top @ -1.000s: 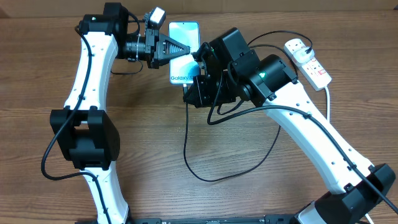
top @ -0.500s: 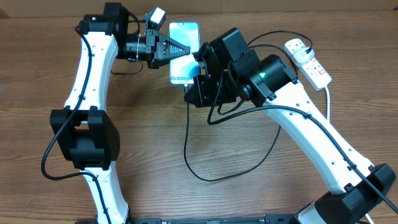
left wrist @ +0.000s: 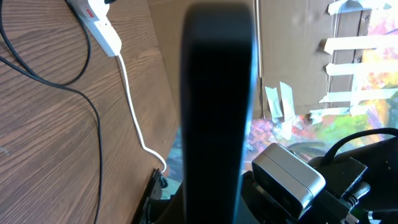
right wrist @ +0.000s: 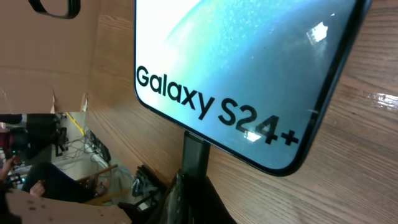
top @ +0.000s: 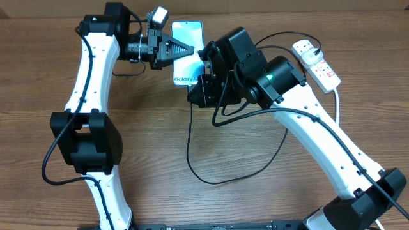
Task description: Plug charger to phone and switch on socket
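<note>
left fingers (top: 183,50) pinched shut, tips on the Galaxy S24+ phone (top: 188,30); right fingers (right wrist: 186,204) clamped on the charger (right wrist: 196,152) tip at its bottom edge

Table (top: 153,160): brown wood-grain top, smooth, low sheen, with faint glare beside the phone in the right wrist view
Phone (right wrist: 249,62): glass-like screen, high gloss, bright reflected spots; dark frame, thin, semi-gloss
Charger cable (top: 190,160): black sheath, matt, rubbery in look
Power strip (top: 317,64): white moulded plastic, smooth, slight shine; switches in red plastic
White cord (top: 337,99): thick, with a smooth plastic jacket
Arm shells (top: 319,128): white plastic, glossy
Joint housings (top: 86,144): black, matt to satin
Cardboard panel (right wrist: 62,62): brown, dull, papery surface, creased at the edges
</note>
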You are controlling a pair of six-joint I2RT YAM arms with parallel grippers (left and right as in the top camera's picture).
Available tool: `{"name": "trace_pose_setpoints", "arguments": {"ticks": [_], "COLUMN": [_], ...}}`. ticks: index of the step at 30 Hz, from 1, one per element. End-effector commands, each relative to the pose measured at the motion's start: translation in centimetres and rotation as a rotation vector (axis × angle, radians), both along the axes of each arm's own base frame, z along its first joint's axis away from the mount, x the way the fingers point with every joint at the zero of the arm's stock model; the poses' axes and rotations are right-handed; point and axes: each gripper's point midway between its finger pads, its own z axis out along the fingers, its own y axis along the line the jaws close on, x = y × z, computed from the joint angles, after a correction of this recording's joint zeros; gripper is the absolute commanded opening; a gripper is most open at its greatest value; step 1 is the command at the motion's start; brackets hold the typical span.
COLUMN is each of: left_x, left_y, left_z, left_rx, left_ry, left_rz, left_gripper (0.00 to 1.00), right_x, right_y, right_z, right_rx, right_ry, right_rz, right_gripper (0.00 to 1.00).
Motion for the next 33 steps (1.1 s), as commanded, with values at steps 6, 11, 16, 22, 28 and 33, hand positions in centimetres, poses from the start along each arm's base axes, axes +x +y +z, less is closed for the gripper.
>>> {"name": "trace_pose_setpoints", "arguments": {"ticks": [6,11,16,22,28,33], "left_x": [-0.8,-1.1,-1.3,-1.5,-1.8,-1.9], "left_y": [-0.4,-0.4,-0.4,-0.4,-0.6,-0.7], "left_z": [1.9,1.5,1.3,1.2,1.1,0.9], "left_rx": [-0.028,-0.008,0.003,0.007,0.014,0.026], "left_ry": [-0.040,-0.017,-0.011,-0.007,-0.025,-0.023], "left_rz": [-0.014,-0.014,-0.015,-0.018,-0.029,-0.032], "left_gripper": [0.04,0.04,0.04,0.04,0.04,0.04], "right_x": [1.8,2.2,2.5,2.7,2.9,3.4], "right_y": [-0.6,-0.7,-0.6,-0.4,-0.3,-0.6], "right_z": [1.3,1.3,1.6,1.9,2.0,2.0], "right_rx": [0.003,-0.007,0.002,0.012,0.018,0.003], "right_ry": [-0.085,-0.105,-0.120,-0.138,-0.145,-0.165], "right_rz": [-0.057,-0.071,-0.069,-0.068,-0.068,-0.087], "right_gripper": [0.04,0.04,0.04,0.04,0.04,0.04]}}
